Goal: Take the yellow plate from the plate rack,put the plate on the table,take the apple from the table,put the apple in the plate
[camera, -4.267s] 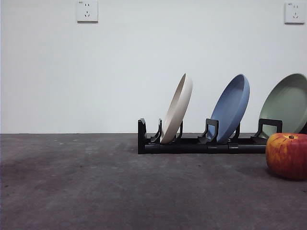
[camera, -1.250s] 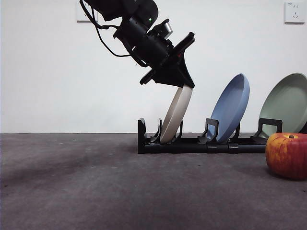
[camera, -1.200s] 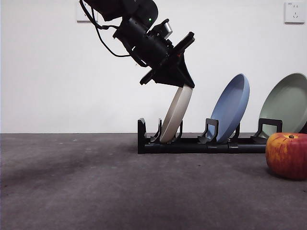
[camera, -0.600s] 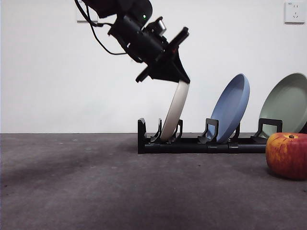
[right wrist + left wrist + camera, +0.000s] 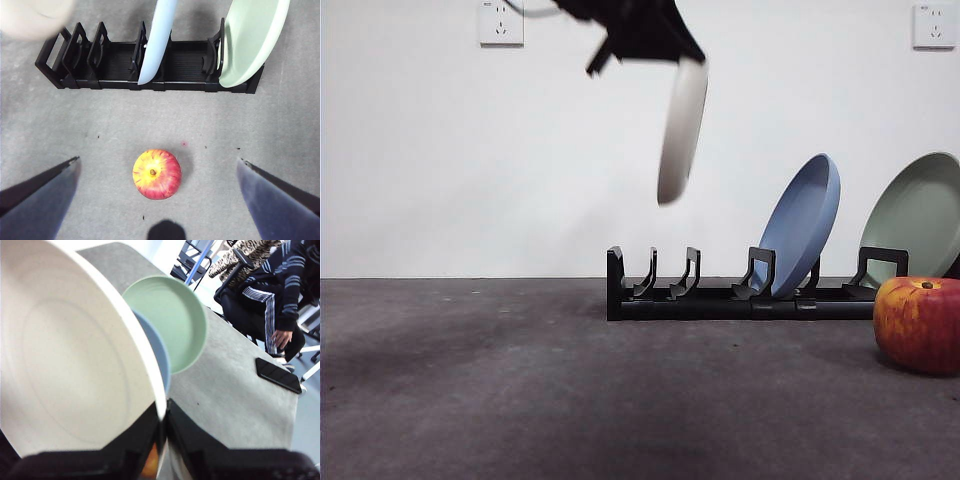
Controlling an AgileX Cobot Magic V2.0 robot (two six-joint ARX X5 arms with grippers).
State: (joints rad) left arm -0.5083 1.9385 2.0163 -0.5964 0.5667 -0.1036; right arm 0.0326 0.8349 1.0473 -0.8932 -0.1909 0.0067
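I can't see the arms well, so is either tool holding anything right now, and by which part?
The left tool grips the yellow plate by its rim, above the plate rack. The right tool holds nothing.

— Matt cream on the yellow plate, smooth, no glare. Same dull finish on the blue plate and the pale green plate.
— Black plastic, faintly shiny, for the plate rack. Rough, mottled grey across the table.
— Waxy, slightly glossy skin on the apple. Smooth black on the left fingers.
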